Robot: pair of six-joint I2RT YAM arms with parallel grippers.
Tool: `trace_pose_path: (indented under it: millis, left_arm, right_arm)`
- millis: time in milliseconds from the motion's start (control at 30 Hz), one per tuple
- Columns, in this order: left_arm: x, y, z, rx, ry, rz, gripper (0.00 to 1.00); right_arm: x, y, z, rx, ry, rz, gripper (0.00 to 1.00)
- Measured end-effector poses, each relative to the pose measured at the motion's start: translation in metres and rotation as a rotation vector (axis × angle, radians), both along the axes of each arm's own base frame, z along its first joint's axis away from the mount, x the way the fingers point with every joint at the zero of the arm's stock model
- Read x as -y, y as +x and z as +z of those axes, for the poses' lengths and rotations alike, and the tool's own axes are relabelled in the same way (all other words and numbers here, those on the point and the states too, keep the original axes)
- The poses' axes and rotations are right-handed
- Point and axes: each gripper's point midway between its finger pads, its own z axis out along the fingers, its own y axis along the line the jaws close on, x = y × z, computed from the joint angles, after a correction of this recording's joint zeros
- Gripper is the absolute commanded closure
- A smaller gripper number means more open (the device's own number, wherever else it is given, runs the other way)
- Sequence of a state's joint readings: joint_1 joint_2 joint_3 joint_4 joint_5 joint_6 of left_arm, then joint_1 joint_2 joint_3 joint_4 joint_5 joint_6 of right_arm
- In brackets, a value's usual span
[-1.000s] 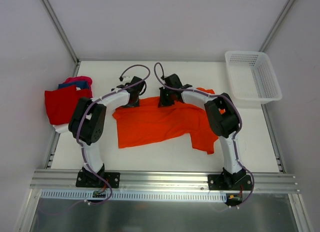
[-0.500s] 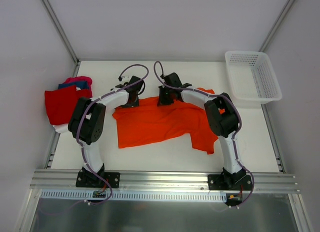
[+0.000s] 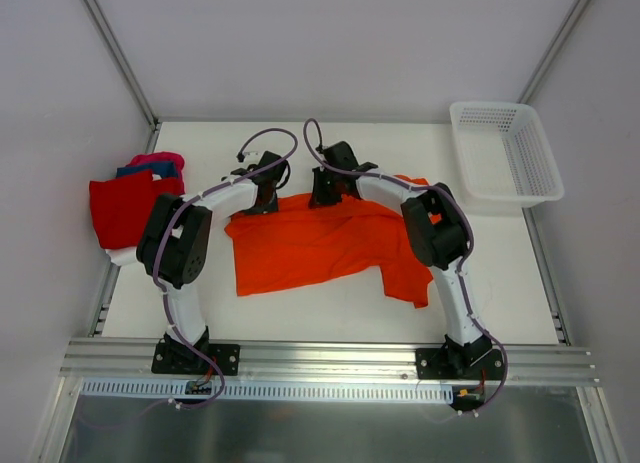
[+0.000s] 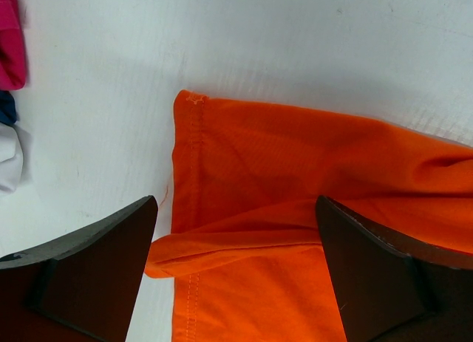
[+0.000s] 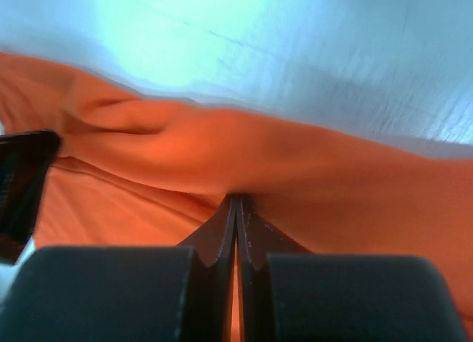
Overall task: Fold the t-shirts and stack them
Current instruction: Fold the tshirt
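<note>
Jaws check: the right jaws are pressed together with a ridge of the orange t-shirt (image 5: 222, 150) bunched at their tips, but I read them as empty, not yet pinching the cloth along its far edge. The left jaws are spread wide, one on each side of the shirt's far-left corner, where a stitched hem (image 4: 194, 142) runs down the view and a flap (image 4: 222, 250) is doubled over beneath it (whether the tips touch the cloth cannot be told from the wrist view). From above, the shirt lies unfolded and rumpled across the middle of the desk (image 3: 330, 313), one sleeve trailing toward the right arm's base. At the left edge of the desk sits the pile: red t-shirt (image 3: 122, 208) on top, blue (image 3: 145, 169) and magenta-pink (image 3: 160, 160) showing behind it, white (image 3: 122, 255) peeking out at the near side. The mesh basket (image 3: 520, 199) stands in the far right corner, well apart from the work. Judged step: taking hold of the far edge at two points, ahead of the first fold; neither point is secured yet. Next move calls for the left jaws to settle onto the corner and clamp both layers of the doubled flap, and for the right jaws to open and grip the far edge, then for both arms to lift together, so the edge stays taut and level as it is brought toward the near hem.
</note>
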State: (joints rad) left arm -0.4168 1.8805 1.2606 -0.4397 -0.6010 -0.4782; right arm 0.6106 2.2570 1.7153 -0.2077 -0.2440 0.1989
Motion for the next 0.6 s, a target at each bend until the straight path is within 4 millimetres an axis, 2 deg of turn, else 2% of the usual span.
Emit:
trace_pose_path:
  millis: [67,333,600]
  left_arm:
    - [0.0,0.0,0.0,0.0,0.0,0.0,0.11]
    - [0.001,0.0,-0.001,-0.005,-0.007,-0.006,0.11]
    - [0.001,0.0,-0.002,-0.01,-0.015,-0.008,0.11]
  right_arm:
    - [0.0,-0.004,-0.012,-0.031,-0.004,0.001,1.0]
    - [0.0,-0.009,-0.013,-0.025,0.023,-0.003,1.0]
    - [0.023,-0.052,-0.014,-0.054,-0.029,0.003,0.99]
